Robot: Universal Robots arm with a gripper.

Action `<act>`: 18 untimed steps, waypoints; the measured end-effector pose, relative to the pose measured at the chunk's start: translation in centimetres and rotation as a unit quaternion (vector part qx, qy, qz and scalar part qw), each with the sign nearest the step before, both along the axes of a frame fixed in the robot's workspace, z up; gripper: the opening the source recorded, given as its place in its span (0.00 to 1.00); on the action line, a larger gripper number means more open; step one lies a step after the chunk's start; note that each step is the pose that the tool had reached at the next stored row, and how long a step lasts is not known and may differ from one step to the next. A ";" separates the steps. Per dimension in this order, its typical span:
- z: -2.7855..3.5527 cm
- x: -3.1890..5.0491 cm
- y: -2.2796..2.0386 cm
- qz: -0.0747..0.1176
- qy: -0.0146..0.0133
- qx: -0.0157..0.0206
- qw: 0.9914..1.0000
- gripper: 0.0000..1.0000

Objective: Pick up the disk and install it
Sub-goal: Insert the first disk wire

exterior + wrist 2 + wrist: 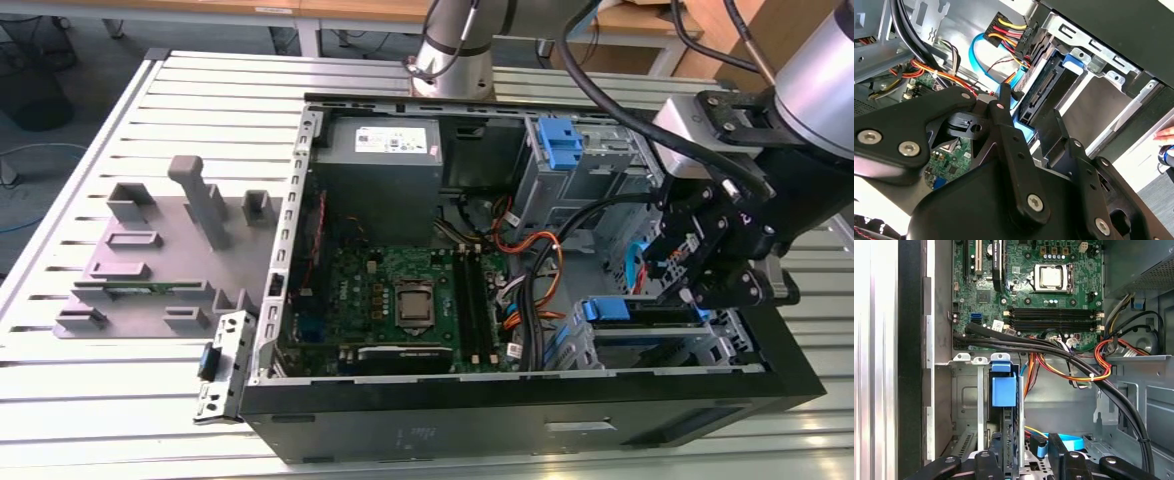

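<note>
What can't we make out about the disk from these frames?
- Label face of the disk: the first wrist view sees it edge-on, so the face is hidden.
- One end of the disk: in the first wrist view, covered by the hand and cut off by the picture's edge.
- How deep it sits in the bay: in the exterior view, only its top edge shows.

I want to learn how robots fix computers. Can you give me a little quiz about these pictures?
1. True or false: the computer case has its side open.
2. What colour is the plastic on the disk? A red, B blue, C green.
3. Fill in: in the exterior view, the gripper hangs over that view's ___ end of the case.
Key: 1 true; 2 B; 3 right.
</note>
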State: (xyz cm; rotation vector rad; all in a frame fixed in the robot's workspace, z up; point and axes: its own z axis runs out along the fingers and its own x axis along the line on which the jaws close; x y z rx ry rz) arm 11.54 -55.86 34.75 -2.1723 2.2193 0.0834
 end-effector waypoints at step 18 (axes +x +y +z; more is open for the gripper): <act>-0.15 0.00 -0.35 0.000 0.000 0.000 1.000 0.16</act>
